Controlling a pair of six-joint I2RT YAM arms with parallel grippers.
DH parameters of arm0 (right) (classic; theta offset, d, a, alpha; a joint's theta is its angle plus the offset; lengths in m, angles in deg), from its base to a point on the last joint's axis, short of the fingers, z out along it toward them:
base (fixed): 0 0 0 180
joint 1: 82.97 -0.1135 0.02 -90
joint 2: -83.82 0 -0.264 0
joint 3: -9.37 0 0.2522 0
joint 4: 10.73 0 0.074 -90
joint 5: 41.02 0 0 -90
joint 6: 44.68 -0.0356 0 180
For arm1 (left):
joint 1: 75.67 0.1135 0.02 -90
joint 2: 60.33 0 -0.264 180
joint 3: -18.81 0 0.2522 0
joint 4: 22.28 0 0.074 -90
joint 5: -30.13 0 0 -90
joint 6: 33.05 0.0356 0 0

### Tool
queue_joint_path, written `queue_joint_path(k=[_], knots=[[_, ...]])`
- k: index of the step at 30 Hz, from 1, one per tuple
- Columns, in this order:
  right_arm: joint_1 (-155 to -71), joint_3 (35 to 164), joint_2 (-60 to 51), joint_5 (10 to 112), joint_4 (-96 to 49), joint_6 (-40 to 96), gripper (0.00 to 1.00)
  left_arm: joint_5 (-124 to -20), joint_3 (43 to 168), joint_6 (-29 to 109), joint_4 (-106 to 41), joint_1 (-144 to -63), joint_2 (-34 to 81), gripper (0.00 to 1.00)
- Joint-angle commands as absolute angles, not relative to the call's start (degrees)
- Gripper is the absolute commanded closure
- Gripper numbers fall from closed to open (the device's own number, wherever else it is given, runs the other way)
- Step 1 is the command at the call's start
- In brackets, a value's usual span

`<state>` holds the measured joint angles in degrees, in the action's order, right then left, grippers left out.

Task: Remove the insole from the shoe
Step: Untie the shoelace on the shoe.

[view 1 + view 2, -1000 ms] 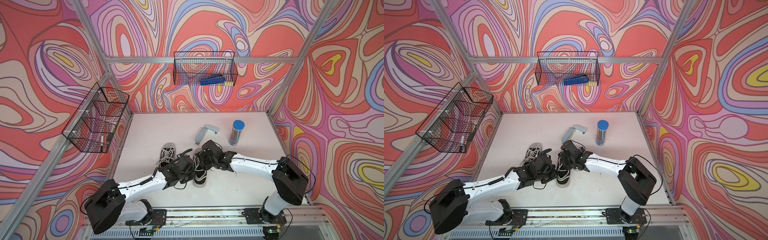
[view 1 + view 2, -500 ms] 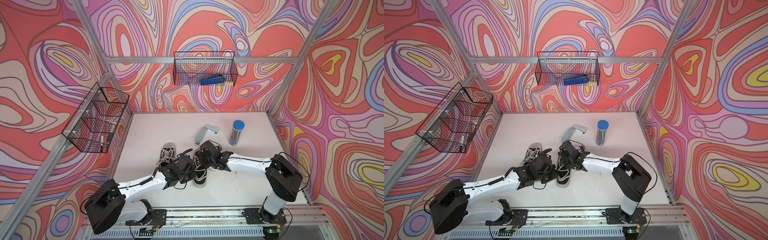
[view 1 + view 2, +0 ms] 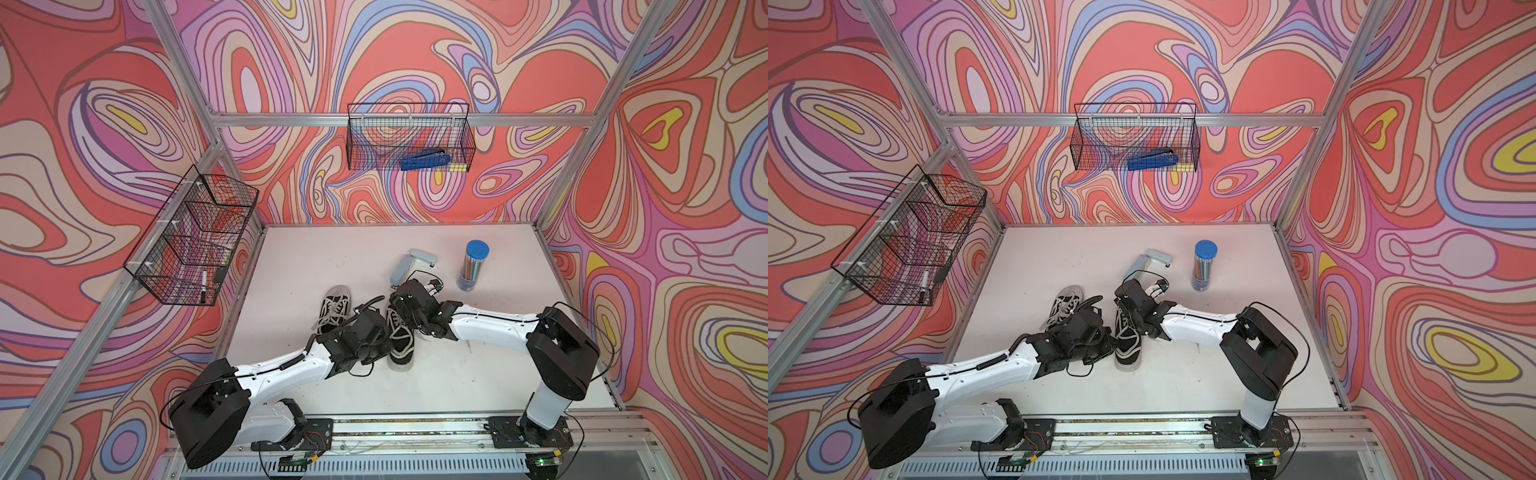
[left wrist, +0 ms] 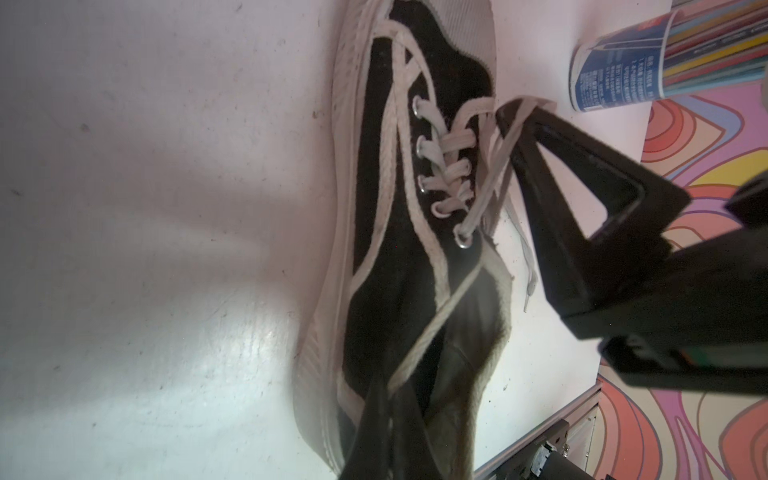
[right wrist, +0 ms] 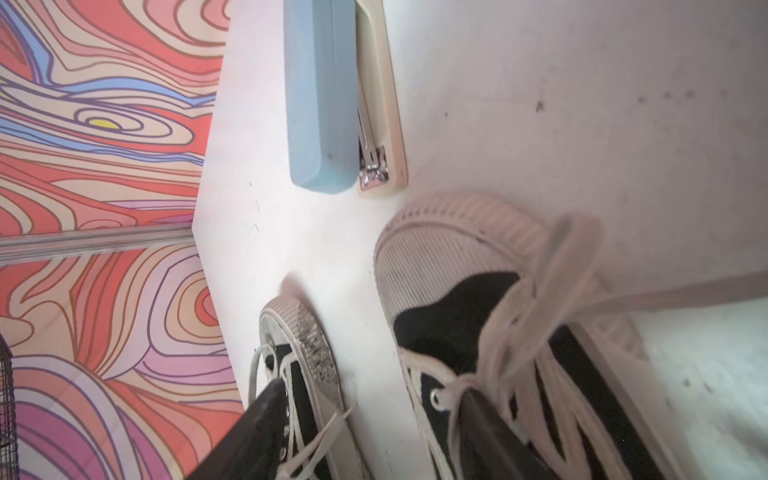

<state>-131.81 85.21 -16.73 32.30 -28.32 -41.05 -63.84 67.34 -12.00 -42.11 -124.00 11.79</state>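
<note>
**Table** [image 3: 307, 266]: pale top, walled with swirl-patterned panels.

1. **Shoe** [image 3: 401, 343]: black canvas with white laces and a white sole. It sits near the middle of the table, toe far and heel near, between the two arms. In both top views the right arm's wrist hides the toe.
2. **Insole**: cannot be told apart from the lining inside the dark heel opening.
3. **Left gripper** [image 4: 384, 386]: at the shoe's heel opening, jaws together. A lace crosses just past the tips. Whether canvas is pinched between them cannot be told.
4. **Right gripper** [image 5: 370, 390]: over the laced front of the shoe, jaws apart and clamped on nothing. One finger [image 5: 486, 432] lies on the laces, and the other [image 5: 262, 428] is in the air short of the second shoe.
5. **Second shoe** [image 3: 332, 309]: same colours, just left of the first, toe far.
6. **Pale stapler** [image 3: 405, 266]: lies on the table just beyond the shoe's toe.
7. **Pencil tube** [image 3: 471, 266]: blue cap, upright, right of the pale stapler.
8. **Back basket** [image 3: 374, 137]: wire, hung on the far wall, with a blue stapler [image 3: 424, 160] in its right half.
9. **Left basket** [image 3: 187, 232]: wire, hung on the left wall, with a marker [image 3: 203, 286] in its nearest compartment.
</note>
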Motion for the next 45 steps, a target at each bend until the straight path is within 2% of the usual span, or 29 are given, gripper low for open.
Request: queue_joint_path(k=[1, 13, 27, 34, 39, 42, 45], knots=[[-130.47, 87.36, -19.53, 24.3, -24.77, -35.35, 0.33, -63.83, 67.82, -11.68, -45.53, -124.14, 10.14, 1.0], [-125.73, 94.71, -26.3, 19.81, -23.74, -27.03, 0.31, -63.72, 67.82, -11.3, -48.2, -124.16, 8.26, 1.0], [-119.88, 105.06, -33.24, 19.51, -20.77, -12.3, 0.3, -62.54, 66.92, -11.5, -55.74, -124.04, 3.36, 1.0], [-116.98, 115.83, -38.03, 23.32, -23.86, -3.45, 0.3, -61.12, 66.25, -11.62, -63.24, -123.84, -2.84, 1.0], [-114.76, 125.07, -41.88, 25.35, -28.17, 1.84, 0.3, -61.15, 65.41, -12.14, -62.94, -123.76, -3.9, 1.0], [-114.41, 127.81, -41.03, 26.74, -31.57, 3.65, 0.3, -62.78, 65.7, -11.41, -61.04, -123.48, -1.65, 1.0], [-114.42, 124.22, -35.97, 30.73, -36.8, 3.25, 0.32, -63.58, 66.34, -10.68, -58.94, -123.46, 0.19, 1.0]])
